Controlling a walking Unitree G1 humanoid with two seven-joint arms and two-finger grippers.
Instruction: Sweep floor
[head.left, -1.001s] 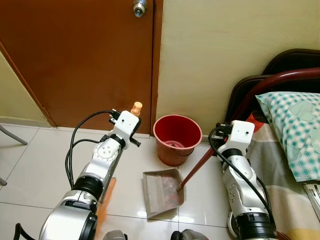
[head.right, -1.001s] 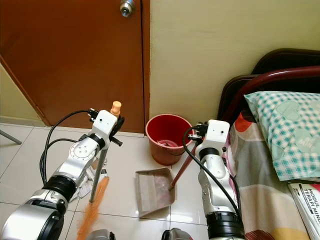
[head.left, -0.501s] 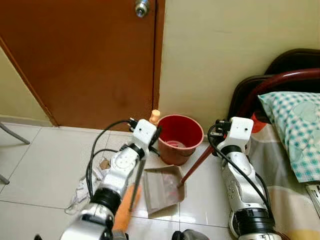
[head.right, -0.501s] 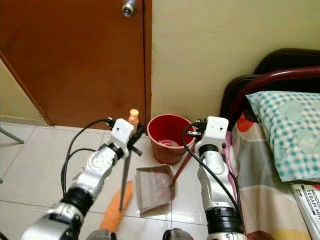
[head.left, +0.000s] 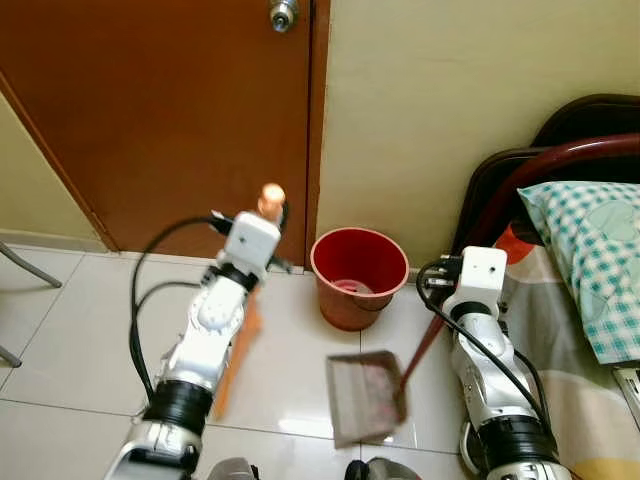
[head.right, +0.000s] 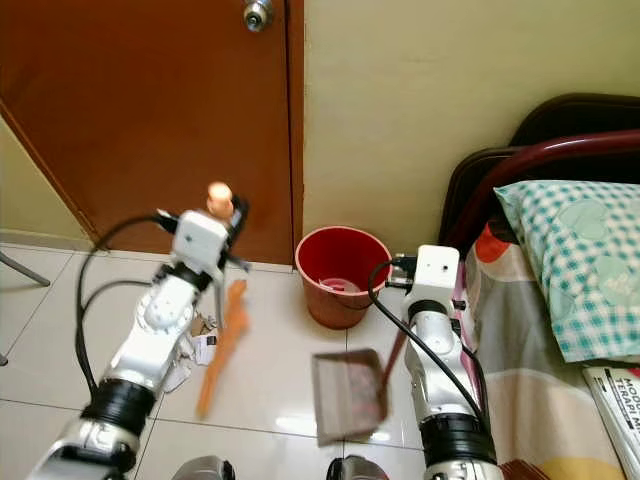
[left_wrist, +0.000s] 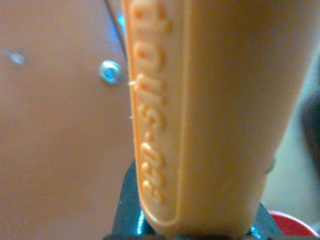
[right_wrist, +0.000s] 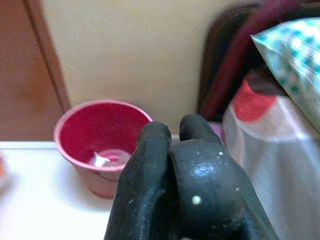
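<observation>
Left hand (head.left: 262, 215) is clamped around the orange broom (head.left: 236, 345) handle near its top, in front of the brown door (head.left: 160, 120), bristle end down on the tiled floor (head.left: 70, 330) to the left of the red bucket (head.left: 357, 277). Right hand (right_wrist: 175, 175) is pinched tight on the dustpan (head.left: 366, 395) handle; the pan is blurred, near side of the bucket, beside the bed (head.left: 590, 300). Paper scraps (head.right: 198, 343) lie on the floor by the broom.

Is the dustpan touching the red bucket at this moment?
Apart. In the left eye view, bare floor tile separates the dustpan from the bucket; the right eye view shows the same gap.
</observation>
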